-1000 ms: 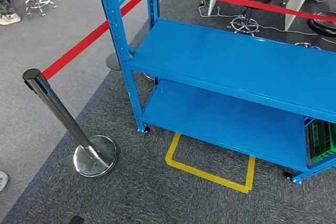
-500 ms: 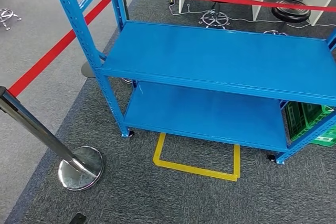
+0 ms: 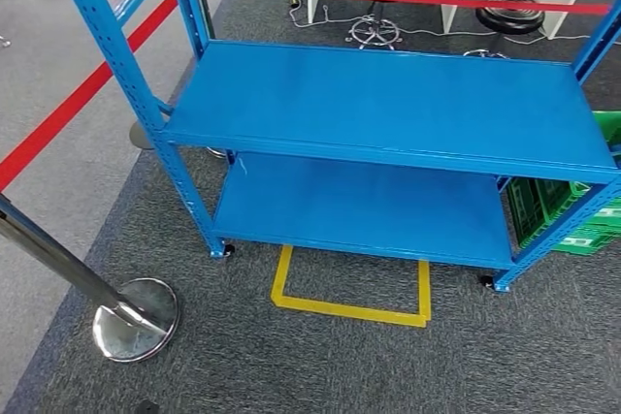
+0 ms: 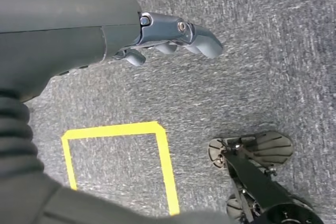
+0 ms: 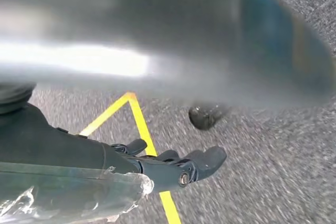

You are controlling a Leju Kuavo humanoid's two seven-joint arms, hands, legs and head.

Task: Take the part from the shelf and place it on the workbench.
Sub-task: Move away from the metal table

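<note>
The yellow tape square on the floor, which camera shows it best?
The head view: the yellow tape square shows nearly whole, running under the blue shelf. The left wrist view catches two corners beyond the left hand; the right wrist view shows a blurred corner behind the right hand.

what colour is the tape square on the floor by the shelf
Yellow; the tape square shows best in the head view.
</note>
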